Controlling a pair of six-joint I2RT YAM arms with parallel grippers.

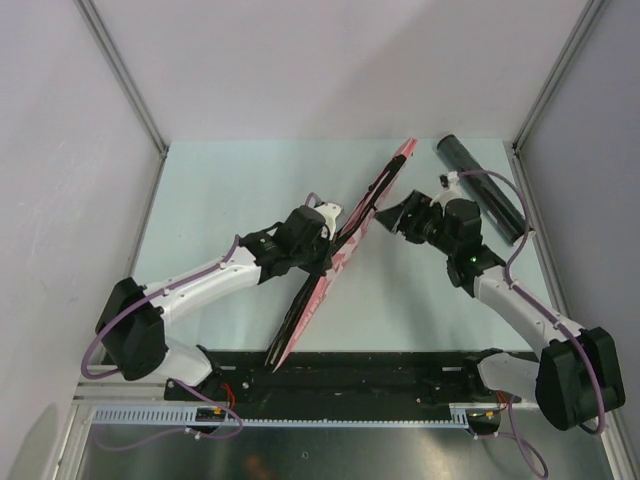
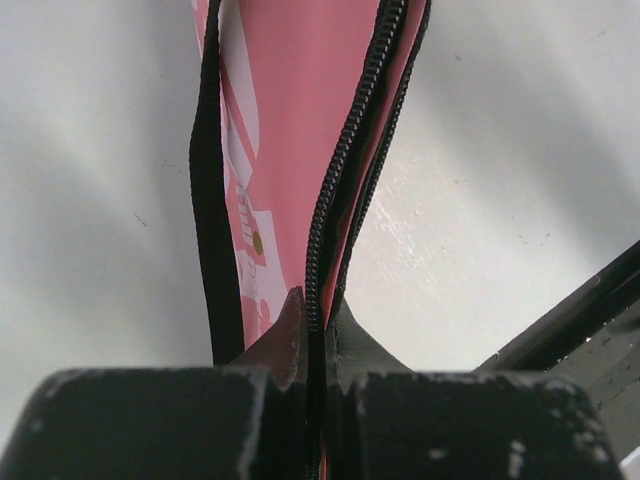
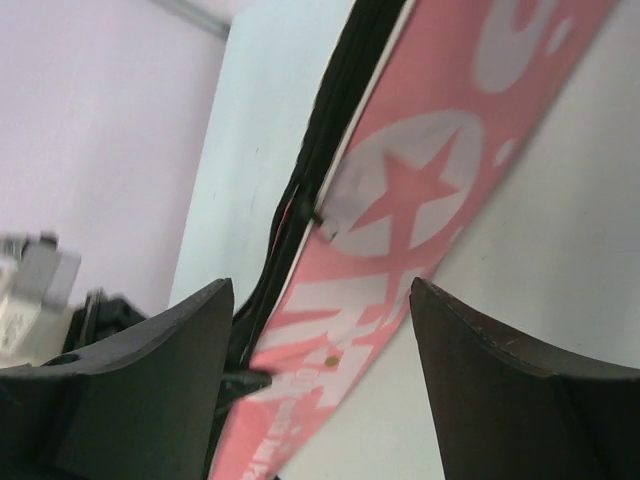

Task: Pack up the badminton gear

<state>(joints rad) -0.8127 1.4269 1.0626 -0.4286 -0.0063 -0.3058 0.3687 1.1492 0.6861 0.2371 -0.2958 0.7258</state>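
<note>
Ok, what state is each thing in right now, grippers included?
Pink racket cover: pinched at its zipper edge, zipper looks parted.
Left gripper: shut on the cover.
Right gripper: open, fingers just short of the cover.
Black tube: lying flat, apart from both grippers.

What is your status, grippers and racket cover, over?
Left gripper shut on zipper edge of pink racket cover. Right gripper open, beside the cover. Black tube apart at far right, not in the way.

The long pink cover [image 1: 312, 302], black-zippered, is stretched diagonally, tipped up on edge; the black tube [image 1: 490, 205] is laid well apart, far right.
</note>
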